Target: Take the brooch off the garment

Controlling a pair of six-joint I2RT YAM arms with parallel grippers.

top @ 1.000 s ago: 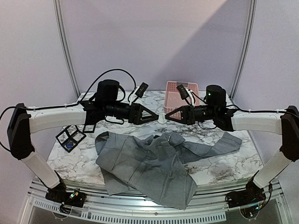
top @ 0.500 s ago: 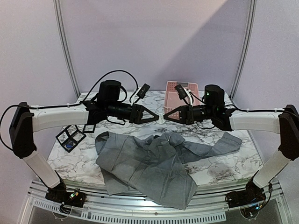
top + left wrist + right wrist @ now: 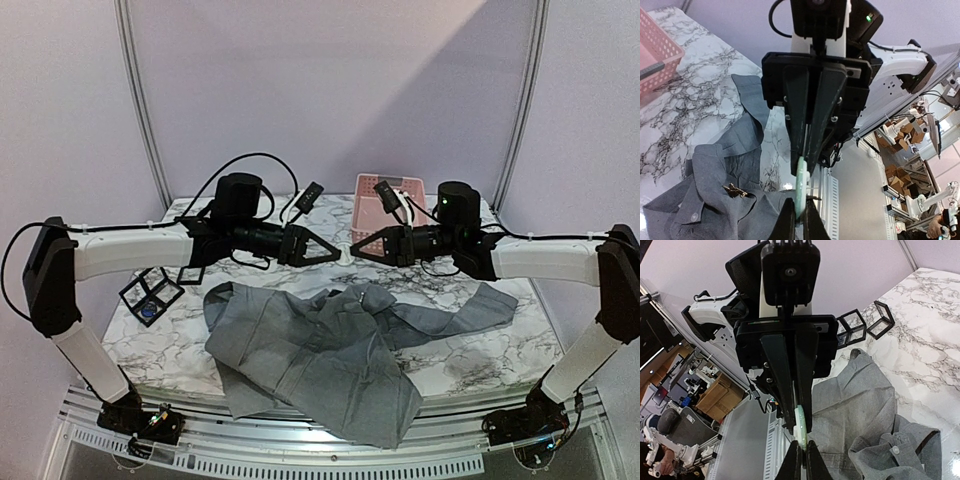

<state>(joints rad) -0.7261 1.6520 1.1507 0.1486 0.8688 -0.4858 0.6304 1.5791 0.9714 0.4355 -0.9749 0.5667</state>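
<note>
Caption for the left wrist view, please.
Left gripper and right gripper pinch one pale flat piece mid-air; brooch on the garment.

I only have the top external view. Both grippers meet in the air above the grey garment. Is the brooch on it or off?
Observer: On. The left wrist view shows a small gold brooch lying on the garment.
Operator: What's that pale speck where they meet?
Observer: A flat pale green piece, seen edge-on in the right wrist view, with the left gripper shut on it.
Operator: And the other arm?
Observer: The left wrist view shows the right gripper shut on the same piece.
</note>
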